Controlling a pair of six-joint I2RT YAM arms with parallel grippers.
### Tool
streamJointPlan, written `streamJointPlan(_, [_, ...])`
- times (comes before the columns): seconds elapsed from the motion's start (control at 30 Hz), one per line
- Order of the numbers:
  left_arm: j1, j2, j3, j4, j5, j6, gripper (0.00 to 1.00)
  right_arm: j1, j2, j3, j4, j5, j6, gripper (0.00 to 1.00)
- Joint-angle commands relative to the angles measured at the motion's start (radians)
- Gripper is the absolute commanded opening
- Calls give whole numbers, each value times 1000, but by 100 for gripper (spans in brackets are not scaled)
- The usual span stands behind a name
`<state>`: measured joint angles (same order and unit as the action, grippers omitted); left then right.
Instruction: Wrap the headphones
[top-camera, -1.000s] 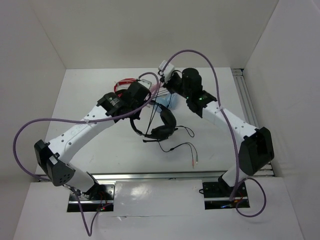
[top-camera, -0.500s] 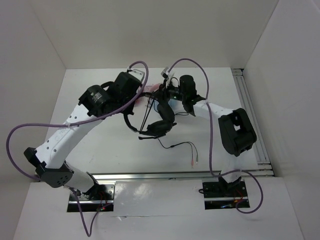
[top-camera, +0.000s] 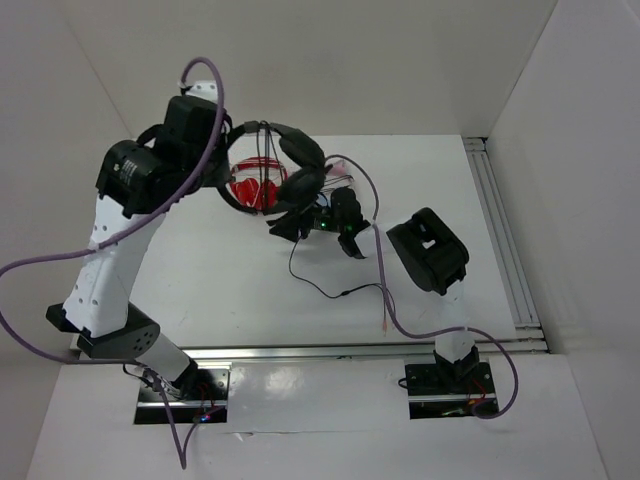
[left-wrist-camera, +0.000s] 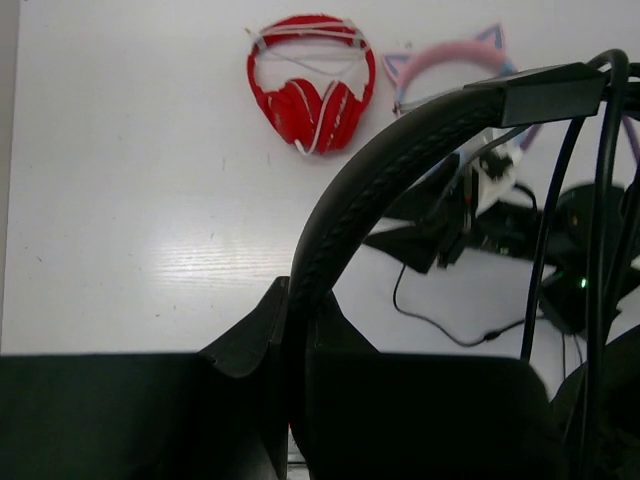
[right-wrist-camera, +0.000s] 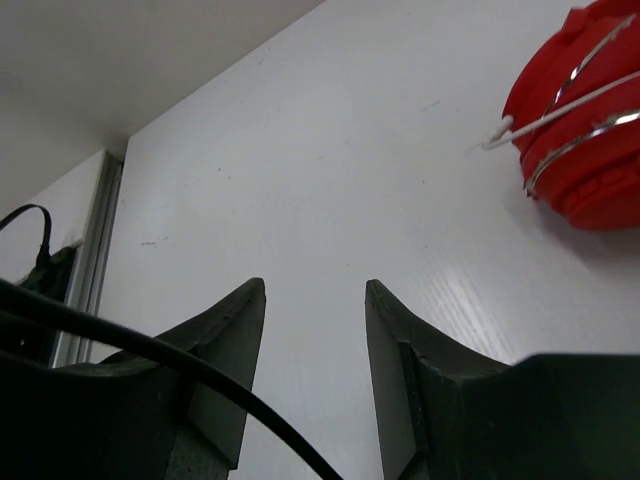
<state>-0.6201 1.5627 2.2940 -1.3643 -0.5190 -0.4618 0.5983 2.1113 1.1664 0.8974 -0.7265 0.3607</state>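
The left gripper (left-wrist-camera: 296, 335) is clenched on the padded headband (left-wrist-camera: 400, 150) of the black headset (top-camera: 298, 183). A second ago the headset already hung lower in its grip; now it hangs lifted above the red headphones (left-wrist-camera: 310, 100). The right gripper (right-wrist-camera: 313, 330), fingers parted and empty, has dropped low beneath it. The thin cable (top-camera: 335, 292) now trails slack down to the table, coloured plugs (top-camera: 383, 322) at its end. It looks free for winding round the band.

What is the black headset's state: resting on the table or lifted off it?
Lifted: the left pincer grips the headset by its headband, clear of the table; only its cable trails down.
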Motion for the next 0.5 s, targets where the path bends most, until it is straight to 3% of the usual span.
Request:
streamJointPlan(0.0, [72,-19,78,71,5,-71,0,14,15,-71,213,-2,66,52])
streamJointPlan(0.13, [131,-50,53,152,74,-101,0,52,65,-102,302,-13,115,51])
streamJointPlan(0.23, [189,-50,53,174,97,-113,0,87,93,-122,363,-13,141,45])
streamJointPlan(0.27, [206,-50,53,186,124,-113,0,96,105,-122,380,-13,155,35])
streamJointPlan(0.4, [284,-15,53,195,145,-113,0,130,105,-174,460,-13,179,13])
streamJointPlan(0.47, [350,-3,53,206,145,-113,0,142,89,-218,460,-13,169,10])
